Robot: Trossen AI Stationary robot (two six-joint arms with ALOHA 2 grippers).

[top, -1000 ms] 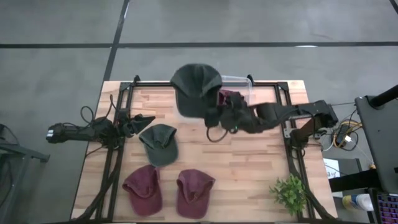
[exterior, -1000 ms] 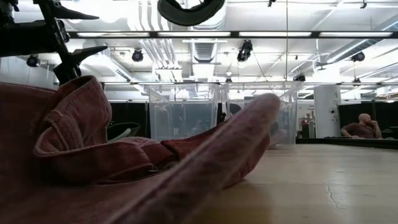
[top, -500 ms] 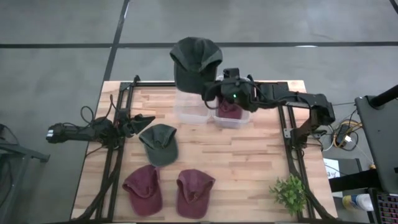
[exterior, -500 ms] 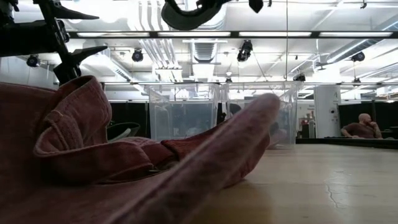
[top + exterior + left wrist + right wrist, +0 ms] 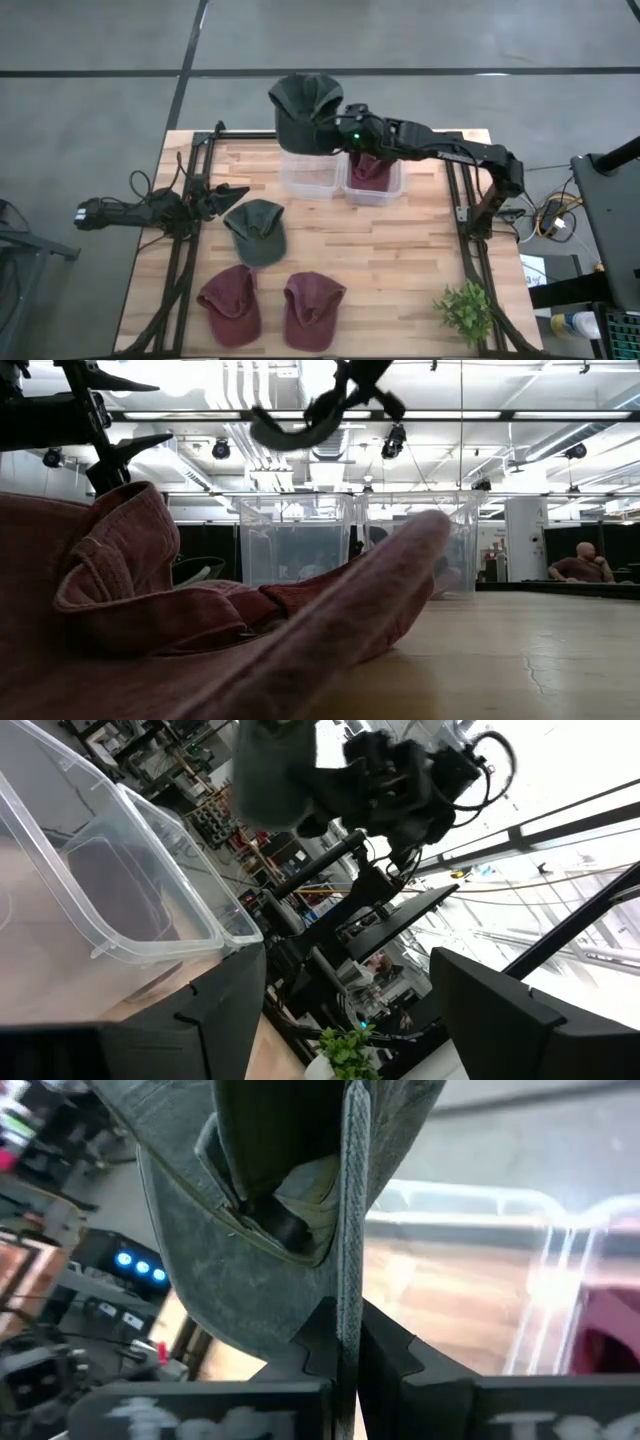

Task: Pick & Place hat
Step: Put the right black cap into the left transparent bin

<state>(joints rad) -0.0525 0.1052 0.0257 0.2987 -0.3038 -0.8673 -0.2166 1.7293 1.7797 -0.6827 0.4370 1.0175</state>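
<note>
right gripper (image 5: 338, 124) is raised over the far edge of the table (image 5: 400, 250), fingers closed tight on the edge of a dark green cap (image 5: 303, 102). the cap hangs clear of everything, above and slightly behind the left clear bin (image 5: 309, 175). in the right wrist view the cap's brim is pinched edge-on between the two fingers (image 5: 385, 1350). the right clear bin (image 5: 372, 180), touching the left one, holds a maroon cap (image 5: 368, 169). left gripper (image 5: 228, 190) is held up at the table's left side, fingers spread apart with nothing between them. a second dark green cap (image 5: 258, 231) lies just beside it on the wood. two more maroon caps (image 5: 231, 302) (image 5: 313, 308) lie side by side at the near edge. a small green plant (image 5: 464, 311) stands at the near right corner.
</note>
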